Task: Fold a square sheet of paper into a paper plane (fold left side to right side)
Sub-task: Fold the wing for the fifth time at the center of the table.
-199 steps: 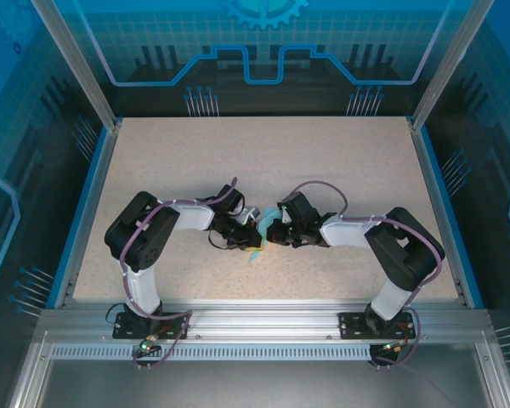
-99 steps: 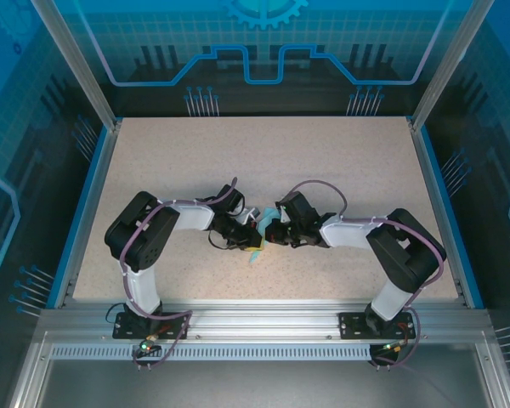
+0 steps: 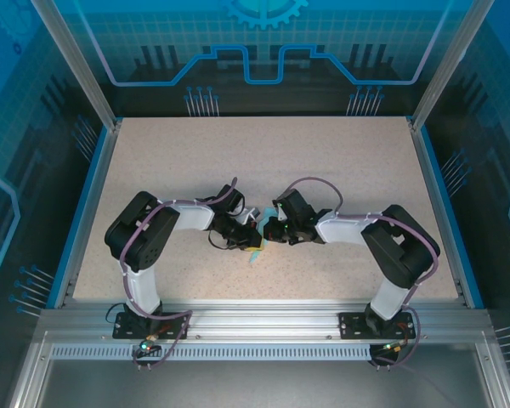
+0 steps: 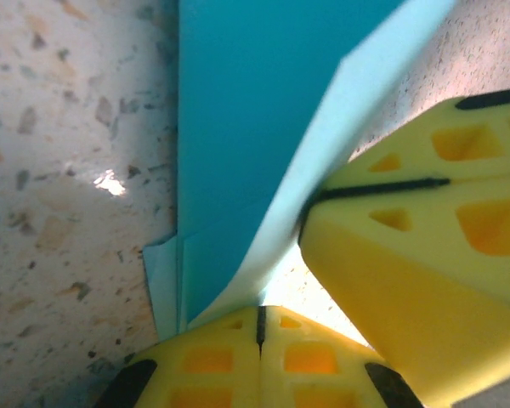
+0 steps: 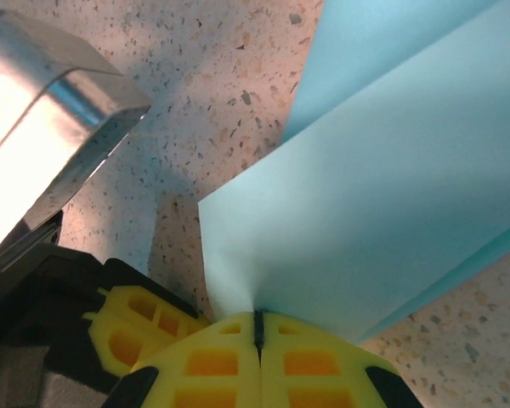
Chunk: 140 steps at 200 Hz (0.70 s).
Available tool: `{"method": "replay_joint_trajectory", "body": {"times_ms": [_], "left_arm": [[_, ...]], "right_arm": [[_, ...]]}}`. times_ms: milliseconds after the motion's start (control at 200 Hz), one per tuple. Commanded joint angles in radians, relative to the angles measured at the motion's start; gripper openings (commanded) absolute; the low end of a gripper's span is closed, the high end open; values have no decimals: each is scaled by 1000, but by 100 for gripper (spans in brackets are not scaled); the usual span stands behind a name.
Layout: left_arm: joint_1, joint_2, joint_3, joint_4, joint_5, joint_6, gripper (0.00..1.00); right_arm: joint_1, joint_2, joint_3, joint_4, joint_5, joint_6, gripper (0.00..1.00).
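Observation:
The square sheet of paper (image 3: 254,252), light blue and creased, lies at the table's middle between both grippers. In the left wrist view its folded layers (image 4: 238,127) rest flat on the table, while one flap curls up into my left gripper (image 4: 260,316), whose yellow jaws are shut on that flap's edge. The right gripper's yellow fingers (image 4: 408,255) pinch the same flap just beside it. In the right wrist view my right gripper (image 5: 257,319) is shut on the raised pale flap (image 5: 365,212). From above, the left gripper (image 3: 253,241) and right gripper (image 3: 269,231) almost touch.
The speckled beige table (image 3: 263,161) is ringed by a blue border and metal posts. The left gripper's yellow finger (image 5: 136,327) and a shiny metal part (image 5: 51,110) sit close to the right gripper's left side.
The right arm has shifted slightly left and away from the near edge, carrying its pinch of paper. The left arm has hardly moved. Both grippers stay shut.

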<state>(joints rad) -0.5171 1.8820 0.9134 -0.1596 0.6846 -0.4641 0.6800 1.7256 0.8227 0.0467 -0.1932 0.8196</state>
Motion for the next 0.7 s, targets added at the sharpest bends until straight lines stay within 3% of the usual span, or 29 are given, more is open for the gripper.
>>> {"method": "replay_joint_trajectory", "body": {"times_ms": [0, 695], "left_arm": [[-24, 40, -30, -101, -96, 25, 0], [-23, 39, -42, -106, -98, 30, 0]], "right_arm": [[12, 44, 15, -36, 21, -29, 4], [-52, 85, -10, -36, 26, -65, 5]]}}
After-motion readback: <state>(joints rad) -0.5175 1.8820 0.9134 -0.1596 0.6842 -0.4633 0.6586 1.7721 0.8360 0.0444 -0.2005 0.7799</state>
